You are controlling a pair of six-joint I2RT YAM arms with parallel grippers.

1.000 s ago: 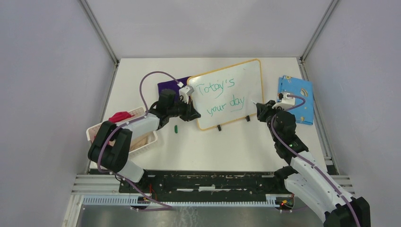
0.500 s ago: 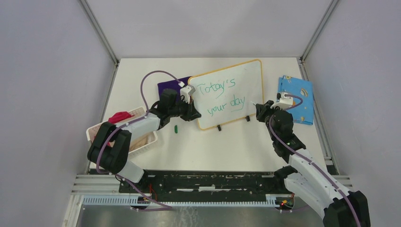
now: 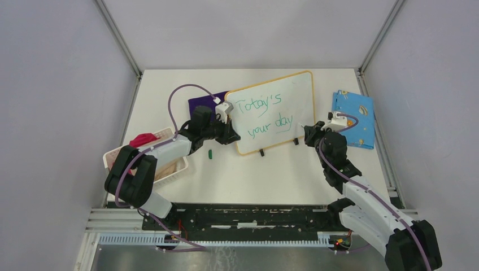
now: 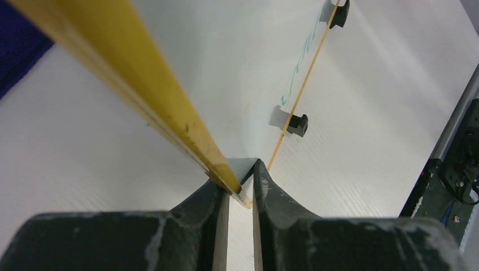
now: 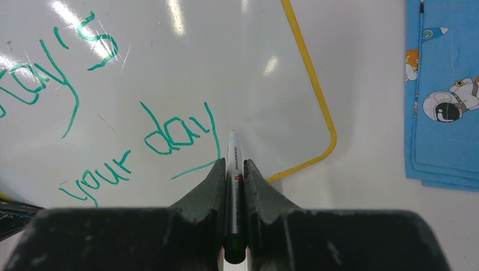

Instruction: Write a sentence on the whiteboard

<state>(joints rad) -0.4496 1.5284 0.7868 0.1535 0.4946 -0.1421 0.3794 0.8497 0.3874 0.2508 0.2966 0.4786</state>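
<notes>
On the whiteboard (image 3: pixel 299 90), the sentence (image 3: pixel 264 117).

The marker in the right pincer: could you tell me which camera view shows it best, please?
The right wrist view: the marker fills the centre, clamped in the right pincer, tip above the whiteboard. Top external leaves it too small to make out; left wrist misses it.

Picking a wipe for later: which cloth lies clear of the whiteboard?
The blue patterned cloth, right of the whiteboard with bare table between; the purple cloth is partly hidden by its left edge.
</notes>
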